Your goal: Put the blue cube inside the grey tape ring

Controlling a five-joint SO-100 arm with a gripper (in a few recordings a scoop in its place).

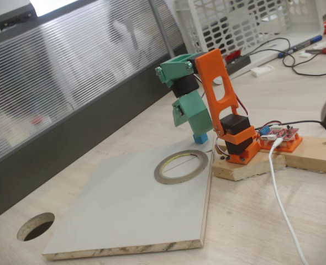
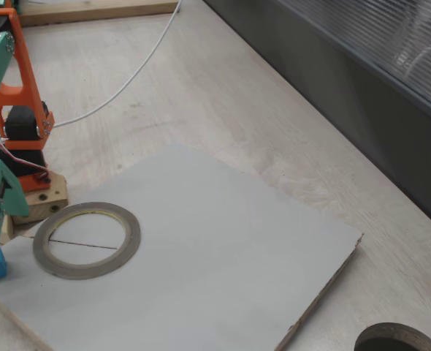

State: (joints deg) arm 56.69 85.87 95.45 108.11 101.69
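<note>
blue cube [image 1: 201, 136] sits at the tip of the green jaws [image 1: 199, 132], resting on the grey board [image 1: 130, 210] just beyond the far rim of the grey tape ring [image 1: 181, 166], on the side toward the arm's orange base [image 1: 241, 149]. in a fixed view only a sliver of the cube [image 2: 1, 265] peeks out beside the green jaw, just off the ring's [image 2: 87, 239] outer edge and not yet over the hollow. i read the jaws as open and not gripping the cube, with a wide gap left between them, though the contact faces themselves are hidden from me.

from my seat the cube looks light and rigid, a small hard block with matte faces that should not slide much under a firm squeeze; being so tiny, it could twist or pop free if gripped off-centre. the safest hold is across two opposite flat faces, square and near the middle. the ring looks thin, flat and light as well, so i judge that a nudge from the jaws could shove it across the board beside the round hole [image 1: 36, 226] in the bench.
</note>
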